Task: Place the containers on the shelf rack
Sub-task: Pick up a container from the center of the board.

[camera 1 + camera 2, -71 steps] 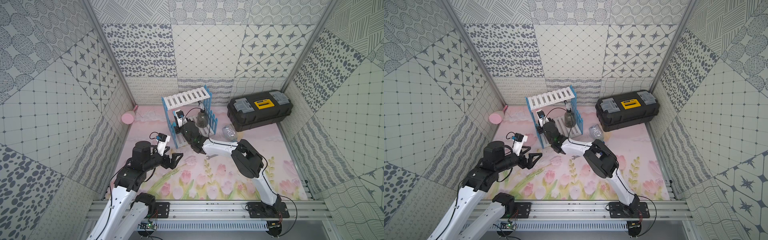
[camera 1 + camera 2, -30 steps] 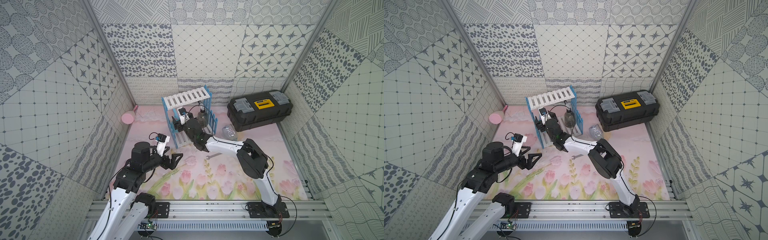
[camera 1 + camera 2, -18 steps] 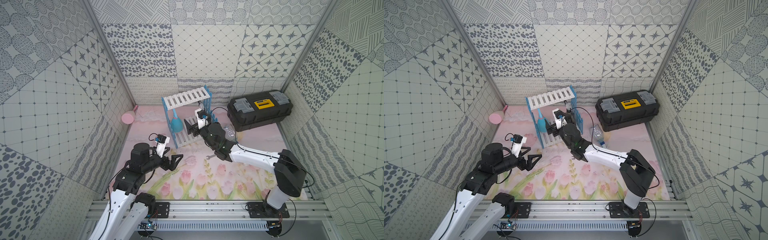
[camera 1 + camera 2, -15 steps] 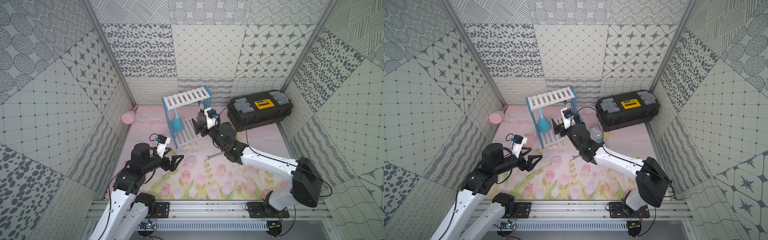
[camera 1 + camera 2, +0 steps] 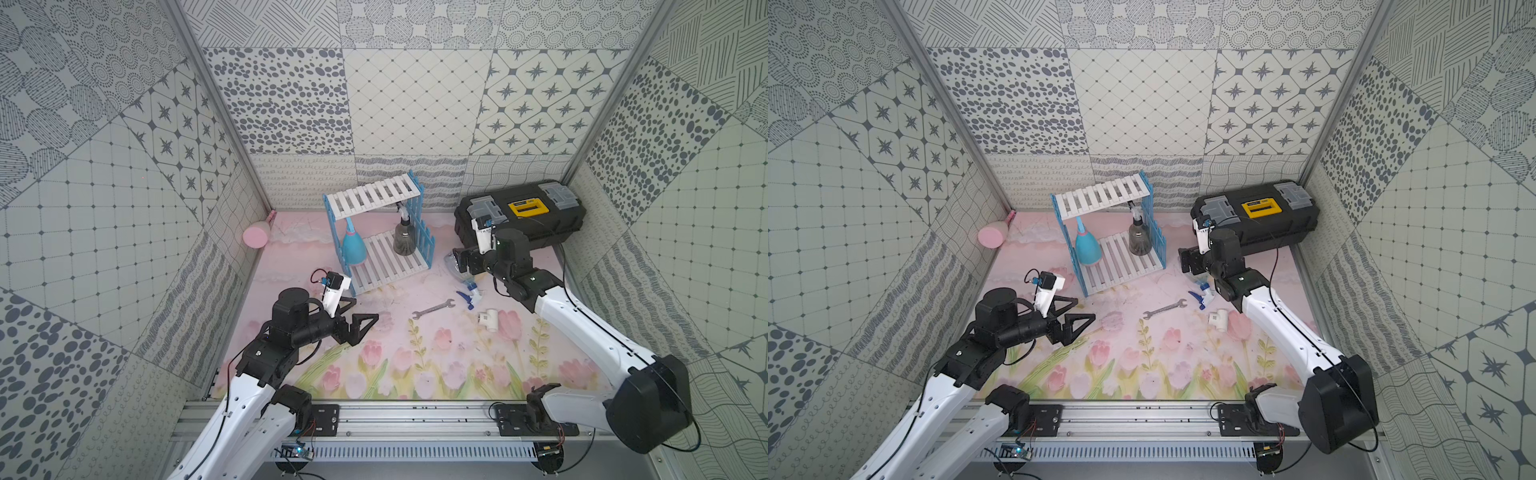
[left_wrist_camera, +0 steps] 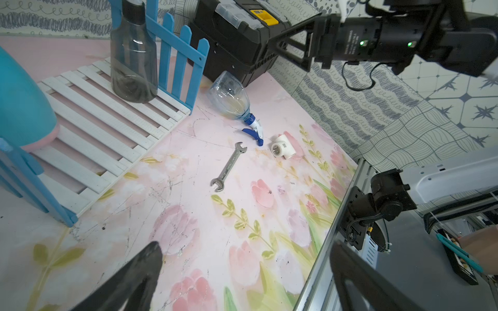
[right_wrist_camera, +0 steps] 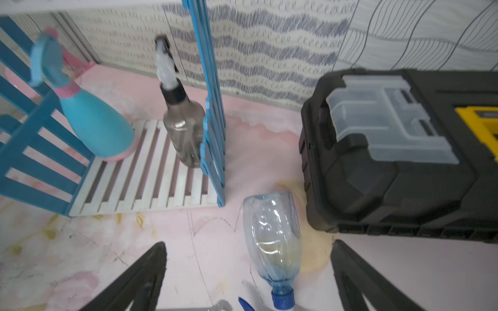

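Both top views are bright, evenly lit by soft, diffuse light. The desk (image 5: 415, 365) carries only faint shadows, the clearest just beside the shelf rack (image 5: 376, 237) under the left arm. Both wrist views bow straight lines toward their edges. In the right wrist view the teal bottle (image 7: 91, 121) inside the shelf rack is smeared by motion blur, and the clear bottle (image 7: 272, 220) just beside the rack shows white glints. The left pincer (image 6: 245, 243) and the right pincer (image 7: 249, 242), near their lenses, look dark and soft.
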Controlling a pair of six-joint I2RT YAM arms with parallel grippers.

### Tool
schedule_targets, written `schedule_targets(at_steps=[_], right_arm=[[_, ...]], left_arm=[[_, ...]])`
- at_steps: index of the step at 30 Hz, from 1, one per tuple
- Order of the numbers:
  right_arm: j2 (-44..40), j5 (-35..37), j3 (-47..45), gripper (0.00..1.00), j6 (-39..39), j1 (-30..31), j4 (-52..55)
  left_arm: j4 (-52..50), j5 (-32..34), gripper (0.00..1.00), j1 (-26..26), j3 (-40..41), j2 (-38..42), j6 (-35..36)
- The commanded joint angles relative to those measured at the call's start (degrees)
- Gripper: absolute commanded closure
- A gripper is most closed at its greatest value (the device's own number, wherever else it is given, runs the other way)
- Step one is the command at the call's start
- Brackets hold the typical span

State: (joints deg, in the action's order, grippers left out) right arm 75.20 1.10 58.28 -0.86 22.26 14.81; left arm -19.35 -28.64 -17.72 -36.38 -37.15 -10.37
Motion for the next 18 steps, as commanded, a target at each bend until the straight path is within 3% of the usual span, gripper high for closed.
schedule_targets(at_steps=[1, 12, 18], right_arm=[[4.8, -2.3, 3.4, 0.03, 4.4, -0.4, 5.9], [23.5, 4.8, 14.1, 0.03, 11.3, -1.3, 6.0], [29.9, 4.8, 17.2, 0.03, 13.2, -3.3, 6.5]], left_arm=[[9.9, 0.0, 0.01, -3.7, 1.8, -1.5, -4.2], [15.1, 1.3, 0.01, -6.6, 4.3, -5.0, -5.4], [14.9, 2.1, 0.01, -6.6, 4.5, -5.2, -5.0]])
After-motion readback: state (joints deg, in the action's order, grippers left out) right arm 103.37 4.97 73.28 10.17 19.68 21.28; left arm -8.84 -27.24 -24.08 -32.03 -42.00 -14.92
